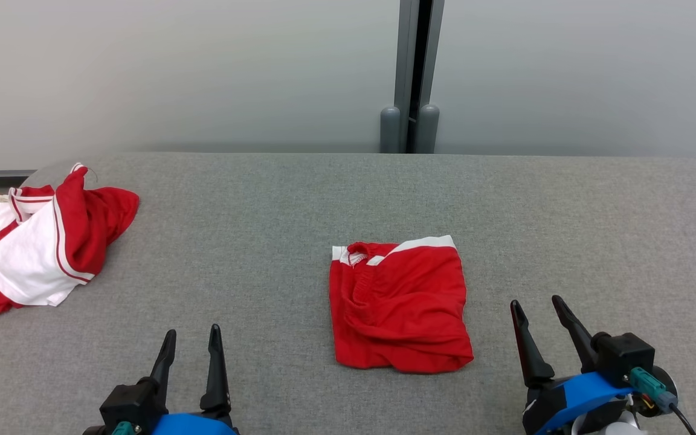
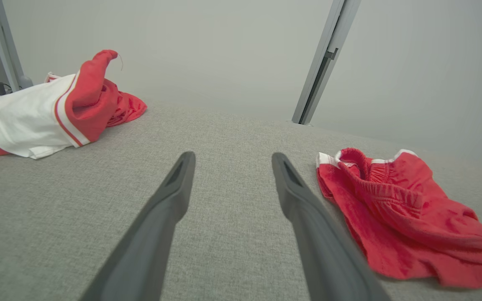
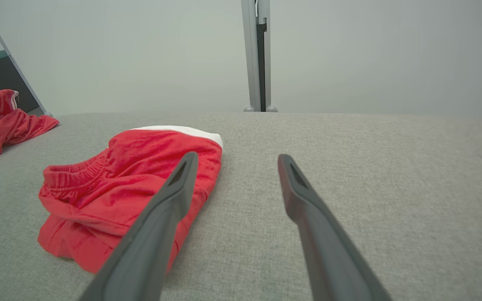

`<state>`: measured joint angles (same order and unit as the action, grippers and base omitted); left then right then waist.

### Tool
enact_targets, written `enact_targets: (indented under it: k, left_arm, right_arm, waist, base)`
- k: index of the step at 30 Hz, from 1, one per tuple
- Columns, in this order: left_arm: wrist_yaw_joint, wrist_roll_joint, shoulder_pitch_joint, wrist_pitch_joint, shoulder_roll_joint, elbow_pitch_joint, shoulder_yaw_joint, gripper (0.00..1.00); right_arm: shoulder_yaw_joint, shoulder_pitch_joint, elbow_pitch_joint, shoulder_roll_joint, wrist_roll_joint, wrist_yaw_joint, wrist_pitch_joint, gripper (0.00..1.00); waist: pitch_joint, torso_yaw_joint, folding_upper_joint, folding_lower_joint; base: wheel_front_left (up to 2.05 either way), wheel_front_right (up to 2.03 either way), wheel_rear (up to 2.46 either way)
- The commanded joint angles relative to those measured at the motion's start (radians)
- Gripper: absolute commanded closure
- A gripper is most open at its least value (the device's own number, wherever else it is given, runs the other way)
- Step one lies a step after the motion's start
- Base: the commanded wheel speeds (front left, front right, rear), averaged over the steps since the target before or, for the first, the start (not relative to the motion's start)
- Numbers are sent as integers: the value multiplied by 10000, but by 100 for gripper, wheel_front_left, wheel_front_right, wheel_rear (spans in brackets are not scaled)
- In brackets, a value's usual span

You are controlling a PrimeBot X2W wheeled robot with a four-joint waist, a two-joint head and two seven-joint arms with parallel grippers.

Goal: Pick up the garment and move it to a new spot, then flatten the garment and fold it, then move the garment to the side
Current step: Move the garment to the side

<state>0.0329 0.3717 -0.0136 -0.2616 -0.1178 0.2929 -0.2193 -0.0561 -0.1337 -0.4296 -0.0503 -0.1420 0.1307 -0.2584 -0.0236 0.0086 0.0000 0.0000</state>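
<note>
Looking down at the table (image 1: pixel 275 199), you see the red garment (image 1: pixel 399 305) lying folded into a rough square around the middle, closer to the near edge than to the far one. Its white-trimmed side faces the far edge, and the gathered elastic waistband (image 1: pixel 360 284) runs down its left part. It lies free on the grey cloth surface, wrinkled along its near hem.

Your left pincer (image 1: pixel 193 330) sits at the near edge, left of the garment and well apart from it, its jaws spread and empty. In the left wrist view its two dark fingers (image 2: pixel 163 213) hang over bare table, with the garment off to their right.

Your right pincer (image 1: pixel 535 301) sits at the near edge on the garment's other side, near it but not touching, likewise released and holding nothing. In the right wrist view one finger crosses in front of the garment's side, yet the head view shows a gap between them.

A heap of red-and-white clothing (image 1: pixel 40 248) lies bunched at the left edge, toward the far left corner, well apart from the garment. Behind the far edge stands a pale wall (image 1: pixel 173 72) with a grey post (image 1: pixel 411 72).
</note>
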Motion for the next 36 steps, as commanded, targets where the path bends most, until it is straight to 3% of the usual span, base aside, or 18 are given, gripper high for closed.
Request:
enact_targets:
  k: [1, 11, 16, 29, 36]
  left_arm:
    - [-56, -39, -54, -47, 20, 10, 35, 0]
    - [-122, -131, 161, -47, 98, -7, -36, 0]
    - [-174, -187, 313, -47, 105, 18, -106, 0]
    - [-172, -271, 571, -47, 184, 33, -77, 0]
    - [-208, -412, 691, -47, 243, 9, 59, 0]
  right_arm:
    - [16, 158, -3, -3, -20, 1, -64, 0]
    - [183, -473, -78, -3, 290, 1, 94, 0]
    - [336, -1034, -173, -3, 711, 1, 691, 0]
    - [539, -2565, -1127, -267, 950, 1, 5428, 0]
    - [452, -2617, -1052, -481, 361, 1, 6874, 0]
  waist:
    - [-2, -6, 0, 0]
    - [-171, 78, 0, 0]
    - [-340, 309, 0, 0]
    - [-1045, 1430, 0, 0]
    - [-1434, 1750, 0, 0]
  base:
    - [0, 0, 0]
    - [0, 0, 0]
    - [0, 0, 0]
    - [0, 0, 0]
    - [0, 0, 0]
